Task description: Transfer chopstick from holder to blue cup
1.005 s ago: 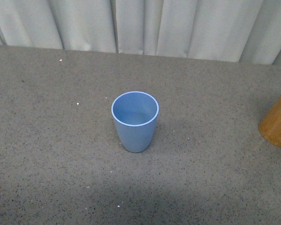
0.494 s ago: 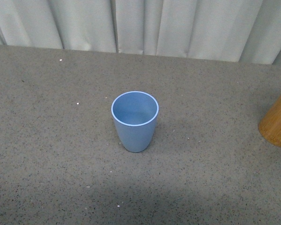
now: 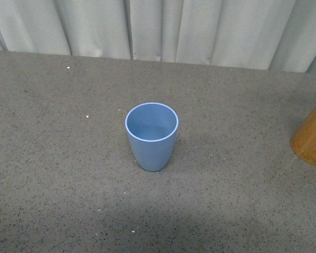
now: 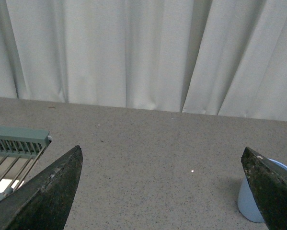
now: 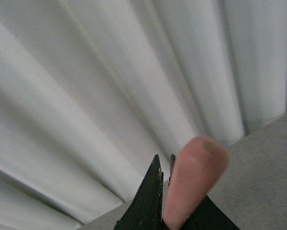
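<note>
The blue cup [image 3: 152,136] stands upright and empty in the middle of the grey table in the front view. It also shows in the left wrist view [image 4: 254,201], partly hidden behind one dark finger. The orange-brown holder [image 3: 312,138] is cut off at the right edge of the front view. Neither arm shows in the front view. My left gripper [image 4: 161,191] is open and empty, with its jaws wide apart. My right gripper [image 5: 169,191] is shut on a salmon-pink chopstick [image 5: 193,182], whose blurred end points at the camera, and faces the curtain.
A white pleated curtain [image 3: 163,29] runs along the table's far edge. A pale green slatted rack [image 4: 16,148] shows at the side of the left wrist view. The speckled grey tabletop [image 3: 68,174] surrounds the cup.
</note>
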